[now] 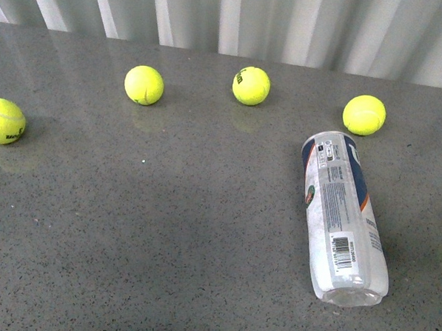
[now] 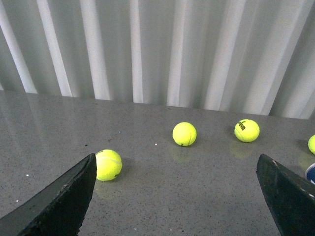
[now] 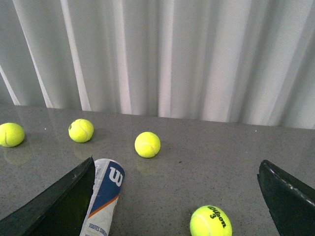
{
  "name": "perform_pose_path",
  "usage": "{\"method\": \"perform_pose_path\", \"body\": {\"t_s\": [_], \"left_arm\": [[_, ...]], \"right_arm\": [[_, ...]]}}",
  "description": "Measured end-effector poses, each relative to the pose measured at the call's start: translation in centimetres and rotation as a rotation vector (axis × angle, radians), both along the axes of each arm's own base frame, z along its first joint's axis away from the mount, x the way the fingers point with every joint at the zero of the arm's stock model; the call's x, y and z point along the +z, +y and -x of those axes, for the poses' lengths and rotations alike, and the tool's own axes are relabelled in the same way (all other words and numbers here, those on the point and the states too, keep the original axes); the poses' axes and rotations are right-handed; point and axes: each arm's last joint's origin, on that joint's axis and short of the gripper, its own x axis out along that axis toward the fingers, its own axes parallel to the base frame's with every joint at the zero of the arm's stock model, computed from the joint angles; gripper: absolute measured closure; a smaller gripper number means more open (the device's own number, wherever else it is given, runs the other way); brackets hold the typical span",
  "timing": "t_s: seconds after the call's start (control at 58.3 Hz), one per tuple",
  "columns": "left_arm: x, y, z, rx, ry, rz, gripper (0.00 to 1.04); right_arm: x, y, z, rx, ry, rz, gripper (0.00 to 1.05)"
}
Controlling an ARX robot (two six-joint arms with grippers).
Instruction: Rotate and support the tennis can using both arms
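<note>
The tennis can [image 1: 343, 216] lies on its side at the right of the grey table, clear plastic with a blue-and-white label and a barcode facing up. Neither arm shows in the front view. In the right wrist view the tennis can [image 3: 105, 196] lies beside one black finger, its white "W" showing, and my right gripper [image 3: 175, 196] is open with only table and a ball between its fingers. My left gripper [image 2: 175, 194] is open over bare table, far from the can; a blue sliver at that view's edge may be the can.
Several yellow tennis balls lie loose on the table: one at the far left [image 1: 2, 121], two near the back [image 1: 144, 85] [image 1: 251, 85], one just beyond the can [image 1: 364, 114]. Another ball [image 3: 210, 221] lies between the right gripper's fingers. A white corrugated wall [image 1: 236, 18] stands behind.
</note>
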Motion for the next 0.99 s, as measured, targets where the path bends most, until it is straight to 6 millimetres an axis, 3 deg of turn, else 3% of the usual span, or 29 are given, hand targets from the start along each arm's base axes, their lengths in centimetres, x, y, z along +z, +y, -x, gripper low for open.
{"method": "perform_pose_path", "body": {"t_s": [0.995], "left_arm": [[0.0,0.0,0.0,0.0,0.0,0.0,0.07]], "right_arm": [[0.0,0.0,0.0,0.0,0.0,0.0,0.07]]}}
